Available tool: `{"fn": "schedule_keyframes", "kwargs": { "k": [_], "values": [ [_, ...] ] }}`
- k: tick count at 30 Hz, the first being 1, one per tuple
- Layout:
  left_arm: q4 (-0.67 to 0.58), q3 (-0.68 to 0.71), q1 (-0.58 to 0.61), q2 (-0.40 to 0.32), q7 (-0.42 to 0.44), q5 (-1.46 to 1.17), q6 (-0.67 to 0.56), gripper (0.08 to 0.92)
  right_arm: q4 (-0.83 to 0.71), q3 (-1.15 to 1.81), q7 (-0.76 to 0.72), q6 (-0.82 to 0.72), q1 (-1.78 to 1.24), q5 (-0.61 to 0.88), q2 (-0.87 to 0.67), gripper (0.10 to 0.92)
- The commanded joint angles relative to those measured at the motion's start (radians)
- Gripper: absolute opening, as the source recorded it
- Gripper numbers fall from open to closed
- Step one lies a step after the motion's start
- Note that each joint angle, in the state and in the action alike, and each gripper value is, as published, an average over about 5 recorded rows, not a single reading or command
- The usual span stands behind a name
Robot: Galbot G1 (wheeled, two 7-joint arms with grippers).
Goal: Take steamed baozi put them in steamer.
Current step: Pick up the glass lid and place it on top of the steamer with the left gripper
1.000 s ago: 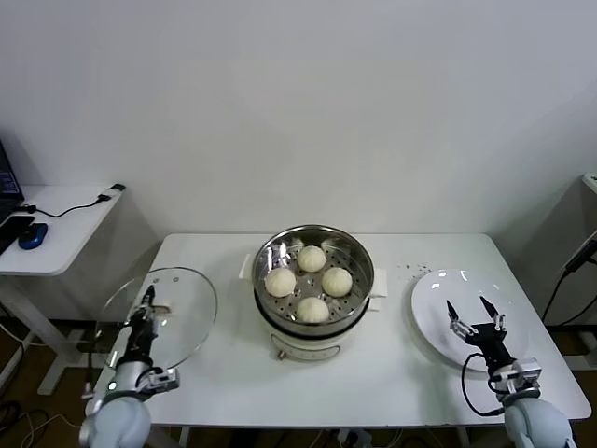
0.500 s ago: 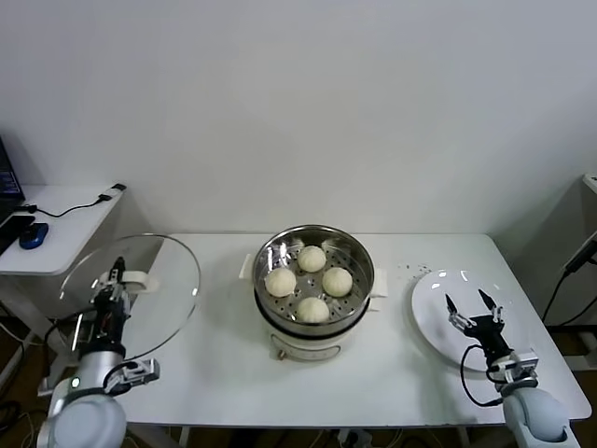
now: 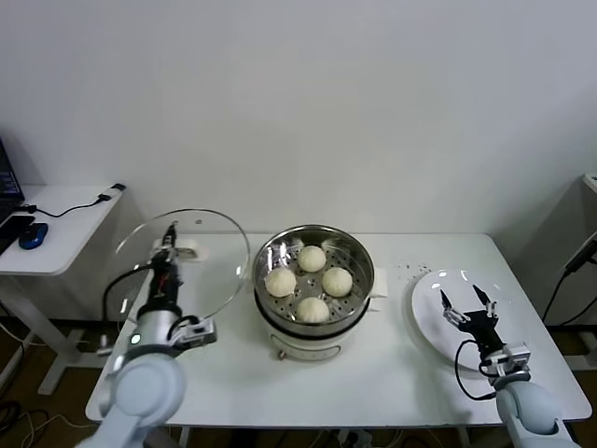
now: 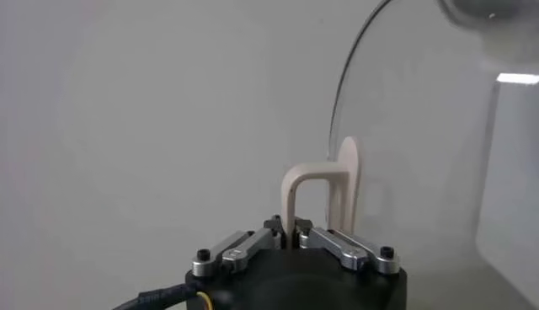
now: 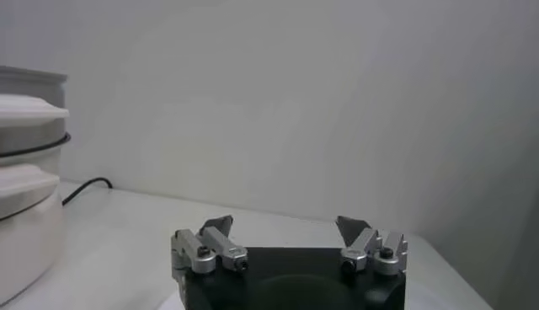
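Several cream-white baozi sit on the perforated tray inside the steel steamer at the table's middle. My left gripper is shut on the white handle of the round glass lid. It holds the lid roughly level above the table, just left of the steamer. My right gripper is open and empty above the white plate at the right. In the right wrist view the steamer's side shows at the edge, away from the gripper.
The white table carries the steamer and the plate. A small white side table with a blue mouse and a cable stands at the far left. A white wall lies behind.
My left gripper has carried the glass lid up and to the right, from beyond the table's left edge to just beside the steamer. The right gripper has barely moved.
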Motion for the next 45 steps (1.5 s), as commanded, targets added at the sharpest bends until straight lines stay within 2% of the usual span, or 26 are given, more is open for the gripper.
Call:
{"fn": "schedule_keyframes", "kwargs": {
  "k": [1,7,19,28,45],
  "values": [
    [0.116,0.345,-0.244,-0.207,0.134,0.182,0.134,0.151,-0.009,0.008,0.003,0.003,0.006,-0.005,0.002,0.823],
    [0.216,0.419,-0.292,-0.319,0.133,0.223,0.15,0.151,-0.017,0.022,0.004,0.01,0.0,-0.005,0.002,0.823],
    [0.393,0.481,-0.333,-0.445,0.104,0.262,0.151,0.151,-0.026,0.035,0.007,0.018,-0.001,-0.004,0.0,0.823],
    [0.47,0.48,-0.337,-0.476,0.104,0.275,0.151,0.151,-0.029,0.039,0.006,0.02,0.0,-0.004,0.003,0.823],
    [0.502,0.44,-0.315,-0.464,0.074,0.274,0.151,0.151,-0.041,0.046,0.002,0.027,0.002,-0.008,0.012,0.823]
  ]
}}
